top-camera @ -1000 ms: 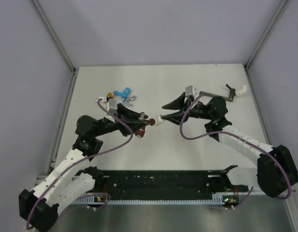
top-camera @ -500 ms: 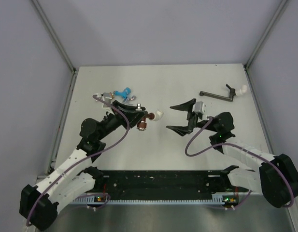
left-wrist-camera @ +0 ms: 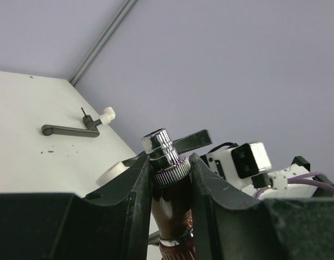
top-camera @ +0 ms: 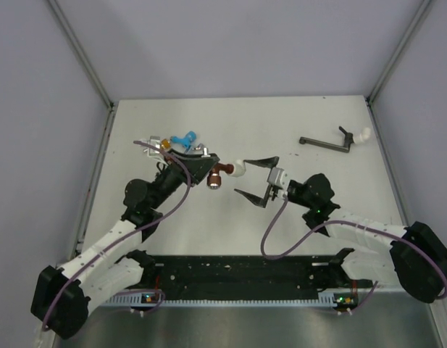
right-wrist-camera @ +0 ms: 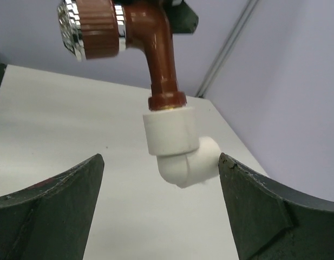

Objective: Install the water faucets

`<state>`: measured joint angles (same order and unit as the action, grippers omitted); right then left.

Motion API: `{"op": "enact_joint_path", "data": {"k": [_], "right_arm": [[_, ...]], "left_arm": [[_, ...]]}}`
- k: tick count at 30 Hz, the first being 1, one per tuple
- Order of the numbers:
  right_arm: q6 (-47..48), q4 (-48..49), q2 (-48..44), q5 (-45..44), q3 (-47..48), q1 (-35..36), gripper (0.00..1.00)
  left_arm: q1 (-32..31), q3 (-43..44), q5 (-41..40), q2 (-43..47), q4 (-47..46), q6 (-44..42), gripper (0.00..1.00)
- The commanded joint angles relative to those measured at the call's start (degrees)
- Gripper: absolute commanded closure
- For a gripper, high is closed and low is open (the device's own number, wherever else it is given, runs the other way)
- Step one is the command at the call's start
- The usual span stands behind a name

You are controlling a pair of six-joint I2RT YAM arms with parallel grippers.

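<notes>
Dark red-brown faucet (top-camera: 218, 174) clenched between the fingers of the left gripper (top-camera: 210, 165), held up off the table (top-camera: 281, 119) near its middle. Carries a white elbow fitting (top-camera: 238, 169) on its end, set between the spread-apart fingers of the right gripper (top-camera: 253, 179) and touching the tip of one. Just behind the left gripper, toward the far-left side, light blue faucet (top-camera: 183, 137) among other small pieces. Bare tabletop between the arms and toward the near edge; dark lever (top-camera: 326, 143) well apart at far right.
</notes>
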<state>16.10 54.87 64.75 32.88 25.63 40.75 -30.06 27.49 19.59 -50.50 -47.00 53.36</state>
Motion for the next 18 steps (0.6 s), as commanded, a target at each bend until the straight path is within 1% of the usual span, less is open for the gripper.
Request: {"op": "enact_joint_path", "data": {"k": [1,5,8,11,13,16,17,18], "right_arm": [[3.1,3.2,3.0,-4.0,1.4,0.6,0.14],[1.0,6.6,5.6,-2.1,2.1,0.6,0.18],[-1.5,8.3,6.1,1.1,2.7,0.6,0.22],[-4.6,9.9,5.5,4.1,2.9,0.6,0.27],[-6.7,9.8,4.6,6.6,3.2,0.4,0.3],[-11.9,12.6,4.2,9.8,3.1,-0.4,0.4],[-14.1,14.7,4.2,10.9,3.0,-1.1,0.44],[-17.8,17.2,4.9,12.1,2.9,-1.8,0.51]], "left_arm": [[-0.2,0.6,0.3,-0.6,-10.6,4.4,1.0],[-0.2,0.6,2.8,-2.7,-15.3,6.7,1.0],[-0.3,0.3,3.8,-4.4,-18.6,7.8,1.0],[-0.3,0.1,4.7,-5.0,-20.2,6.8,1.0],[-0.3,0.1,5.5,-5.1,-20.7,4.5,1.0],[-0.3,-0.2,6.9,-5.0,-22.3,1.1,1.0],[-0.3,-0.5,7.3,-5.0,-23.2,-0.2,1.0],[-0.3,-0.9,7.5,-4.9,-24.6,-1.5,1.0]]}}
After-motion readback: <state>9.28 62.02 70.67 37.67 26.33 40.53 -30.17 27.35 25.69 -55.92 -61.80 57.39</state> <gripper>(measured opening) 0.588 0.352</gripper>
